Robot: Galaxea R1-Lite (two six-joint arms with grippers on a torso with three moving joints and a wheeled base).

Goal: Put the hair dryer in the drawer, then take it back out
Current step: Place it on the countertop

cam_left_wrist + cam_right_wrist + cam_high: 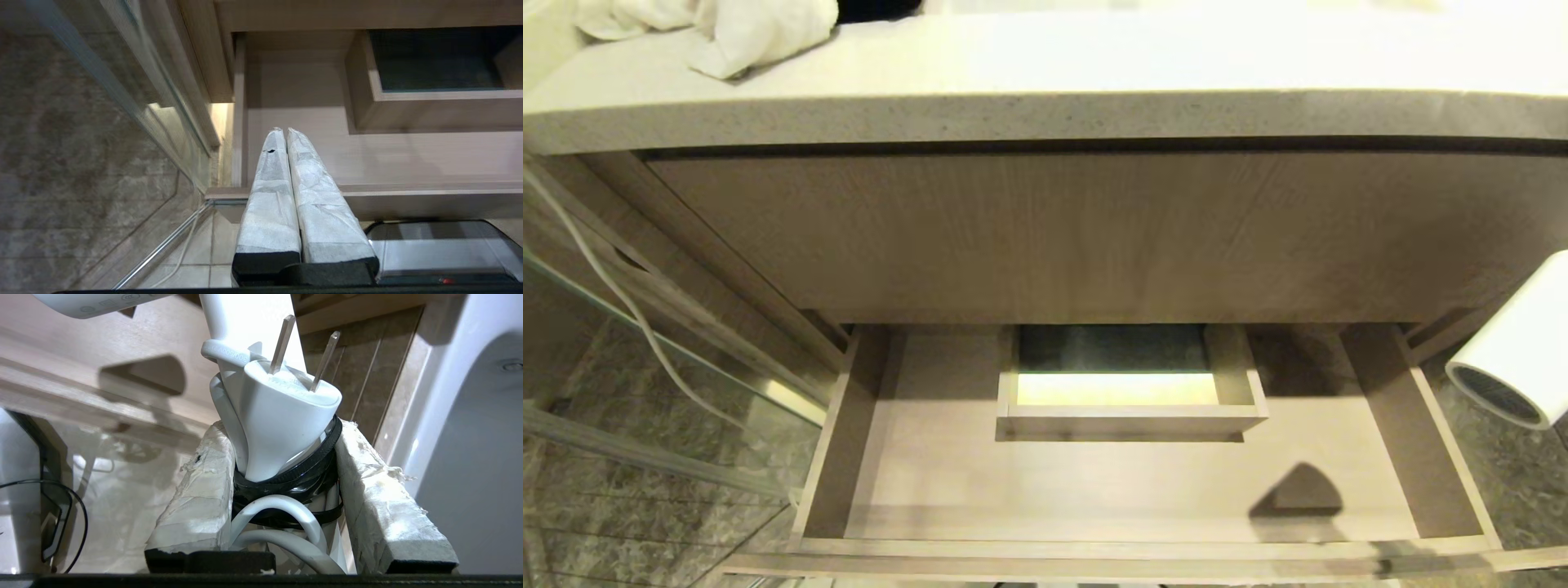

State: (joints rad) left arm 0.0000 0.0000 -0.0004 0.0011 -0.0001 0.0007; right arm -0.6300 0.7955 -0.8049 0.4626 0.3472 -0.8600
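room: pale speckled stone counter (1045, 114) above a wood-grain vanity.
drawer: wide shallow light-brown wood-grain drawer (1445, 433) stands pulled out, nothing inside.
dryer: small white plastic hair dryer (1515, 343) beyond its right edge.
right gripper (286, 473): clamped on the dryer's cord-wrapped handle, so it carries securely.
left gripper (284, 139): fingers together, idle at the drawer's front left corner.

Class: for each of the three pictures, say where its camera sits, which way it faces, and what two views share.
Head view: high, looking down into the open drawer; no arm shows.
Left wrist view: behind the left gripper, shut, facing the drawer.
Right wrist view: behind the right gripper, holding the hair dryer with its cord and plug.
Shared: head and left wrist views show the drawer's boxed cut-out.
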